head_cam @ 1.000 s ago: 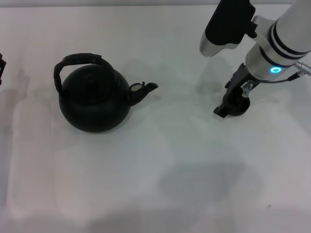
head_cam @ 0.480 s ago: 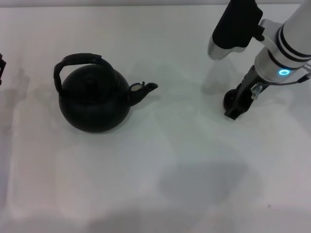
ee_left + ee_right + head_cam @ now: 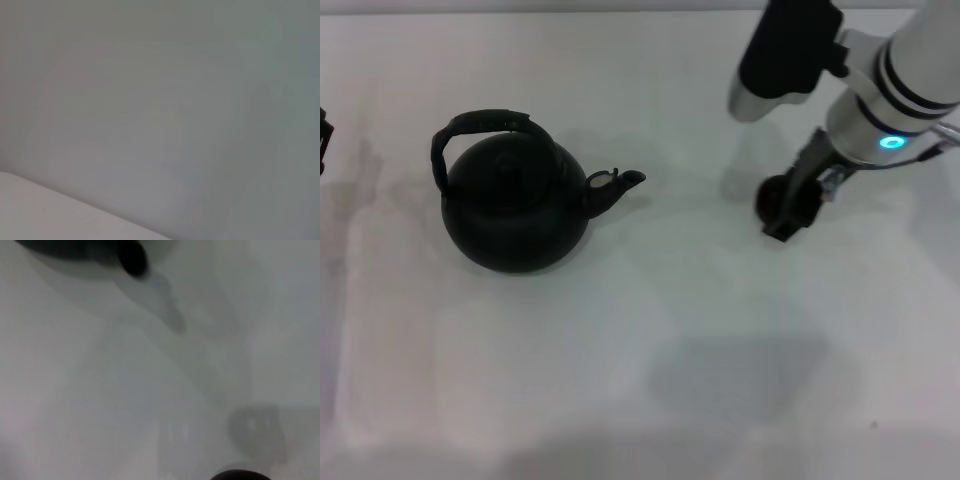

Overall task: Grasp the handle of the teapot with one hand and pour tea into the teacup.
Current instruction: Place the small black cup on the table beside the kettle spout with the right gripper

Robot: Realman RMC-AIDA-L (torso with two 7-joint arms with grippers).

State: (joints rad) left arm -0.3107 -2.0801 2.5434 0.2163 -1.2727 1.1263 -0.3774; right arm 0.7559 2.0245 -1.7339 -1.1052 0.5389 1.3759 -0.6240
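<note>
**Right gripper at the cup, pot waits across the table**

Seen from our head camera, our right gripper (image 3: pixel 788 205) hangs low over the white table (image 3: pixel 650 380) at about 2 o'clock from the table's middle, its dark fingers pointing down and toward us. The small dark teacup (image 3: pixel 770 197) sits at the fingers, touching or overlapping them on their 9 o'clock side; we cannot tell whether the jaws are clenched on it, merely against it, or released. A ring light glows blue on the wrist above.

The teapot (image 3: pixel 512 208) stands upright well apart from the cup, at about 9 o'clock from the table's middle. Its spout (image 3: pixel 616 185) points toward 3 o'clock, in the cup's direction. The handle (image 3: pixel 478 128) arches over the lid, tilted toward 12 o'clock, with nothing gripping it.

Our left gripper (image 3: pixel 323 135) shows only as a dark sliver at the far 9 o'clock edge, clear of the pot; its jaws cannot be judged. Its wrist camera sees only a blank pale surface. The right wrist camera shows pale table, soft shadows and a blurred dark shape at one edge.
</note>
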